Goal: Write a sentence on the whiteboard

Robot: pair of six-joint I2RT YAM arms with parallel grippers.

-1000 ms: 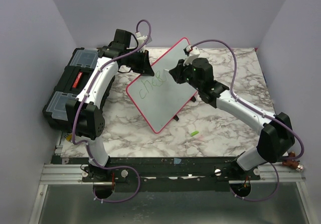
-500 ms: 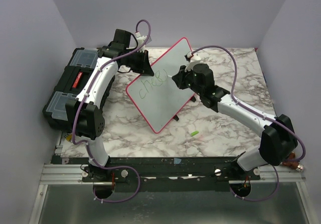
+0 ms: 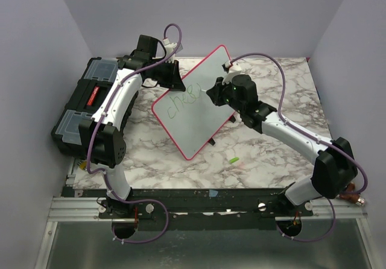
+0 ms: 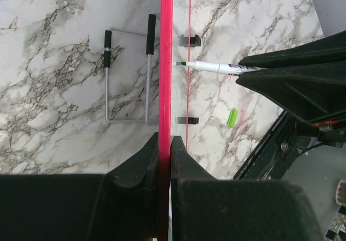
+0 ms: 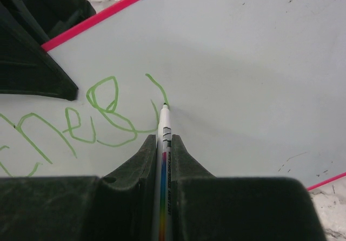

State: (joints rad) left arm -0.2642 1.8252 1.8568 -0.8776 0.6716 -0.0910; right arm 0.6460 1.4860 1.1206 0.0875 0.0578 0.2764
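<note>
The whiteboard [image 3: 196,124] stands tilted at mid-table, its red rim seen edge-on in the left wrist view [image 4: 166,62]. My left gripper [image 3: 175,82] [image 4: 165,144] is shut on the board's upper-left edge. My right gripper [image 3: 214,94] [image 5: 164,144] is shut on a white marker [image 5: 164,133] [image 4: 208,66], whose tip touches the board. The sentence [image 3: 181,102] [image 5: 102,111] is a few green letters, "chee" plus a fresh curved stroke that ends at the tip.
A black toolbox [image 3: 84,103] lies at the table's left under the left arm. A green marker cap [image 3: 232,159] [image 4: 232,118] lies on the marble in front of the board. A wire stand [image 4: 127,76] sits behind the board.
My right gripper has shifted a little down the board with the marker, and the green writing has grown by a stroke. The left arm and the board have stayed still.
</note>
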